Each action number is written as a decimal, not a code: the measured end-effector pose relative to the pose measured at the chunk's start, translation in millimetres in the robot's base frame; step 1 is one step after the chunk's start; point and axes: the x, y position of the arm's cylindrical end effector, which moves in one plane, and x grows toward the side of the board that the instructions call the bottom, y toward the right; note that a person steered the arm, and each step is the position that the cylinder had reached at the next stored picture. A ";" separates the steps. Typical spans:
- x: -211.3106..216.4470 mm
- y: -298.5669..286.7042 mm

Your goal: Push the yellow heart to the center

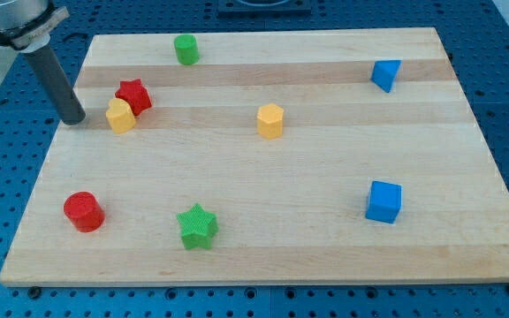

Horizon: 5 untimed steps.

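The arm entered from the view's top left corner, its straight dark rod slanting down toward the view's right. My tip rested at the left edge of the tabletop, just to the view's left of the yellow heart, a narrow gap between them.

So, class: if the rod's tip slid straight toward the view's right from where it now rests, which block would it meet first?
Most likely the yellow heart, just to the right of my tip, with the red star touching behind it. Exact alignment is hard to judge from one view.
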 end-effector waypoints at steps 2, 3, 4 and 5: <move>8.5 38.6; 9.0 60.8; 9.2 87.0; 9.1 116.6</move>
